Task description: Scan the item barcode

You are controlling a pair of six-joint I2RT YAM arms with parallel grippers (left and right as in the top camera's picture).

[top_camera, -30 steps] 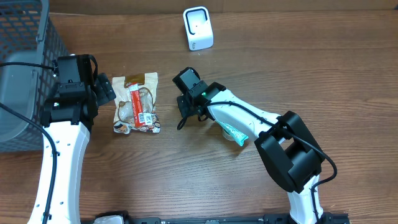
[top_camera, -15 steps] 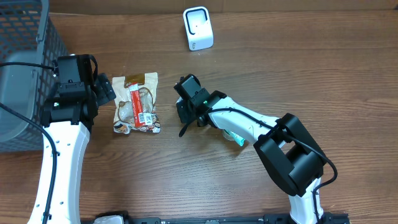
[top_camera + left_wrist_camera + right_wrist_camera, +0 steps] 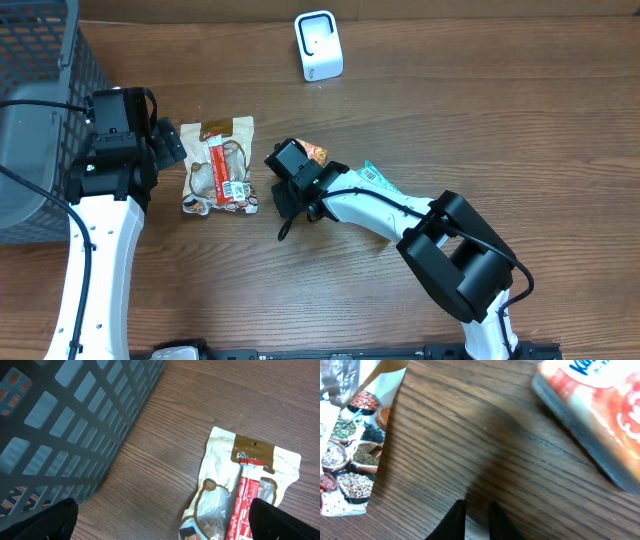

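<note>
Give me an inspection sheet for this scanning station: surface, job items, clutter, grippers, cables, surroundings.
Surface: wooden table, bare wood grain.
Job's things: white scanner at the far edge; snack bag lying flat; orange packet and teal packet by the right arm.
Clutter: nothing seen.
Grippers: left gripper wide open, empty, beside the snack bag; right gripper barely parted, empty, over bare wood between snack bag and orange packet.
Cables: black cable looping to the left arm; another along the right arm.
Surroundings: grey mesh basket at the left.
</note>
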